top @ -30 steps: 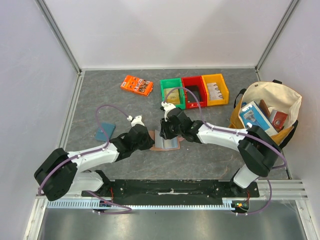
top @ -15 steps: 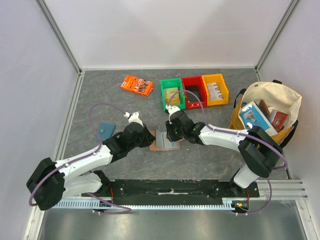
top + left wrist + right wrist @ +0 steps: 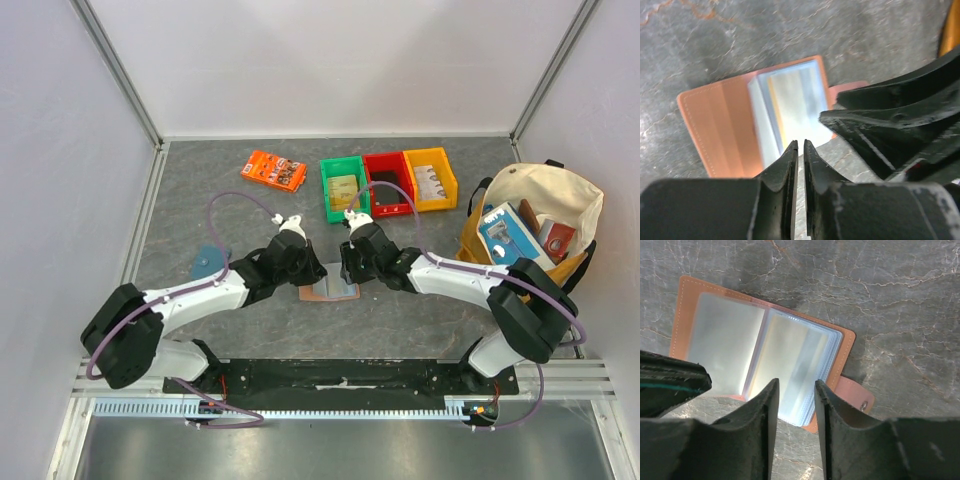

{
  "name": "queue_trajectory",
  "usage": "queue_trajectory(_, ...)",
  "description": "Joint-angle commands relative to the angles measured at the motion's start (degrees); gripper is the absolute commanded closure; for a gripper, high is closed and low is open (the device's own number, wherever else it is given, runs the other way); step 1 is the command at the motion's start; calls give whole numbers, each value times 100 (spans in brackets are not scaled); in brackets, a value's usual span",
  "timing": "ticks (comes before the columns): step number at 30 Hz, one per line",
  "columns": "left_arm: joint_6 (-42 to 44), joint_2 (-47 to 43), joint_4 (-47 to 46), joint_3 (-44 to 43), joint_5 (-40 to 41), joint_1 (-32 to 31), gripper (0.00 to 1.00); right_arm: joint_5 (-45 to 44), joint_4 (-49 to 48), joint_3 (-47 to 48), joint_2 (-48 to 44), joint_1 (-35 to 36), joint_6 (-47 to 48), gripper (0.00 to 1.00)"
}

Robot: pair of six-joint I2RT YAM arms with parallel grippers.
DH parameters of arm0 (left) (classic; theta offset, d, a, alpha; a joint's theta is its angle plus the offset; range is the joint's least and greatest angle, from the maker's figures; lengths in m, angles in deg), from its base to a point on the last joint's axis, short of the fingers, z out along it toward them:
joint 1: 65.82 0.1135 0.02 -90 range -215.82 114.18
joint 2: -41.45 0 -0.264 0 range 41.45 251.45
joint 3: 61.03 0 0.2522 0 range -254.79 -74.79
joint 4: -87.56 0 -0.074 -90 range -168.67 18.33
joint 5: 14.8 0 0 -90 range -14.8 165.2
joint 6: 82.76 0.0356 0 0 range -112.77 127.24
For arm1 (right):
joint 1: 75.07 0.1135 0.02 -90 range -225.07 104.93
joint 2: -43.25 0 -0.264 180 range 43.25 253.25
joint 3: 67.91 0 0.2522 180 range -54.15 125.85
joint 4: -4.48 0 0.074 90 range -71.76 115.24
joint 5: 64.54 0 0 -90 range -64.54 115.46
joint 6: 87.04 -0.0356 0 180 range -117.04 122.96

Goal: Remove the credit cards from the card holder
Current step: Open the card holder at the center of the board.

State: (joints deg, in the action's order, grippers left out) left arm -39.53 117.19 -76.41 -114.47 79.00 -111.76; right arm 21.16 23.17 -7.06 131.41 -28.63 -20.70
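Observation:
The tan leather card holder (image 3: 330, 291) lies open and flat on the table below my two grippers. Its clear plastic sleeves (image 3: 790, 365) are fanned out, and its snap tab (image 3: 856, 396) points right. What the sleeves hold is blurred and pale. In the left wrist view the holder (image 3: 720, 120) lies just beyond my left gripper (image 3: 800, 143), which is shut and empty at the holder's near edge. My right gripper (image 3: 795, 385) is slightly open and empty, hovering over the sleeves' near edge. In the top view the left gripper (image 3: 305, 272) and the right gripper (image 3: 349, 272) are over the holder.
A flat teal pouch (image 3: 208, 262) lies left of the left arm. An orange packet (image 3: 273, 170) lies at the back left. Green (image 3: 345, 186), red (image 3: 388, 183) and yellow (image 3: 430, 178) bins stand at the back. A cloth bag (image 3: 540, 200) with items stands at the right.
My left arm has swung right and forward, bringing its gripper over the holder. My right gripper has shifted slightly right. The holder stays open on the table.

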Motion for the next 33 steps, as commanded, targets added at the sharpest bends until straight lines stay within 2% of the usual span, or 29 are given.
queue_trajectory(1, 124, 98, -103, 258, 156, 23, 87, -142, -62, -68, -185, -3, -112, 54)
queue_trajectory(3, -7, 90, -199, 478, 253, 23, 89, -89, -80, -68, -159, -3, -113, 50)
queue_trajectory(7, -201, 133, -374, 795, 359, 32, 91, 69, -124, -60, -89, -3, -112, 49)
queue_trajectory(17, -369, 178, -437, 1112, 429, 40, 94, 359, -229, 11, 87, -3, -42, 53)
queue_trajectory(28, -404, 274, -560, 1182, 333, 32, 95, 412, -299, 28, 342, -3, -51, 53)
queue_trajectory(33, -404, 353, -657, 1200, 245, 41, 95, 789, -414, 46, 368, -3, -95, 55)
